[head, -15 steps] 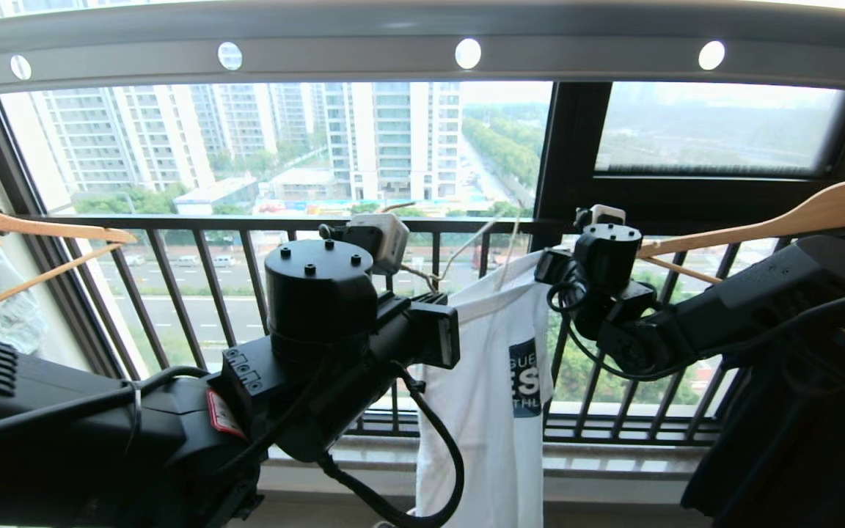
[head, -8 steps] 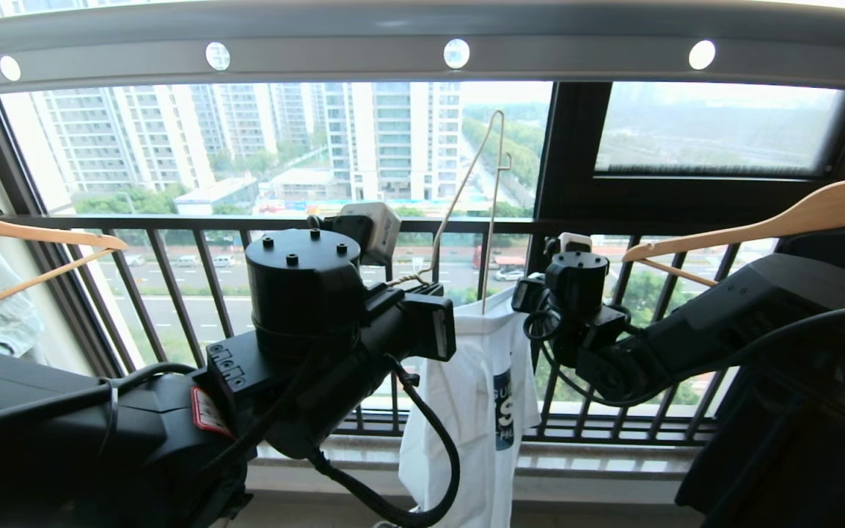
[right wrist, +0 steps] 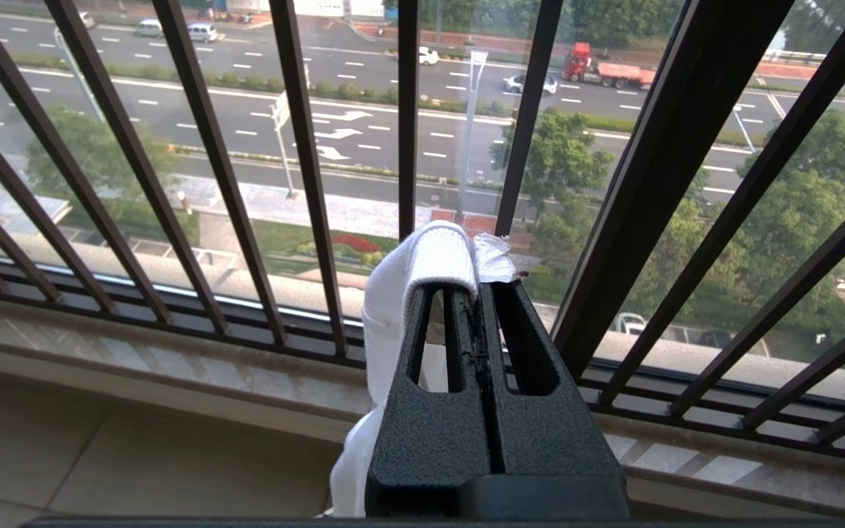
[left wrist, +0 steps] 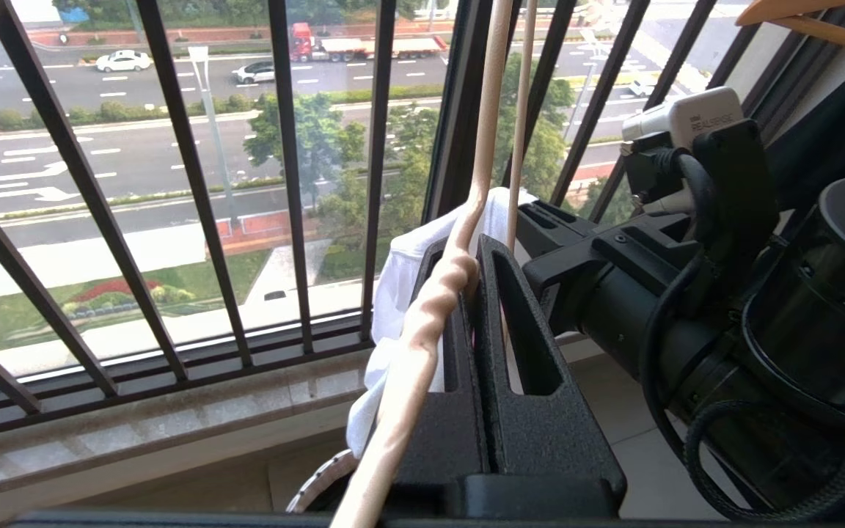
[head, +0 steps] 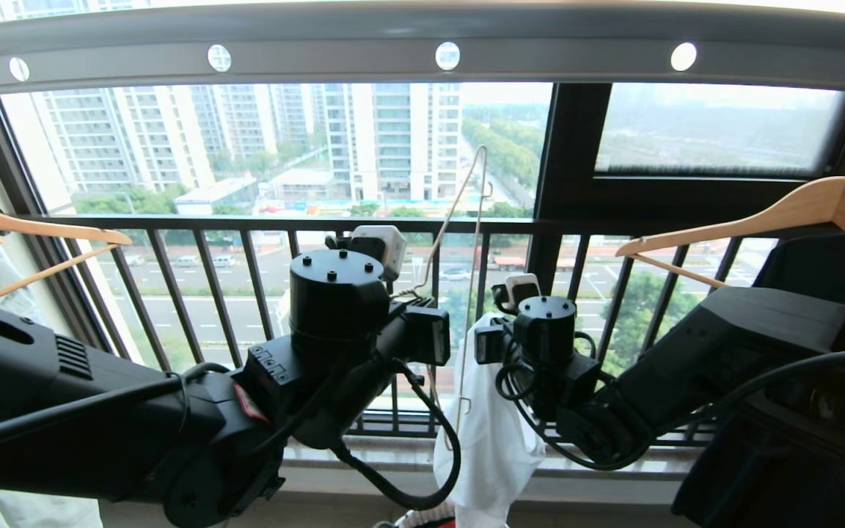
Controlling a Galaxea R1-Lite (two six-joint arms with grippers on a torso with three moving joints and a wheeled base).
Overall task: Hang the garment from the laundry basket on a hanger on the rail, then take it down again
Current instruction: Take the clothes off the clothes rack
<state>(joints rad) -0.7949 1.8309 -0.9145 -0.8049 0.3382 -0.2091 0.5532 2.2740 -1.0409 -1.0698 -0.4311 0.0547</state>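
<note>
below the rail — left tool grips hanger, right tool grips garment.

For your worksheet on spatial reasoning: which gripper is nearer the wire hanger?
Left. The left gripper is shut on the hanger at its twisted neck; the right gripper sits beside it, shut on the white T-shirt.

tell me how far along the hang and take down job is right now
Late stage, it seems. The hanger is off the rail, clamped at its twisted neck by the left gripper. The right gripper is shut on the white T-shirt, which hangs bunched with no hanger arm seen inside it. Left: probably setting both down.
</note>
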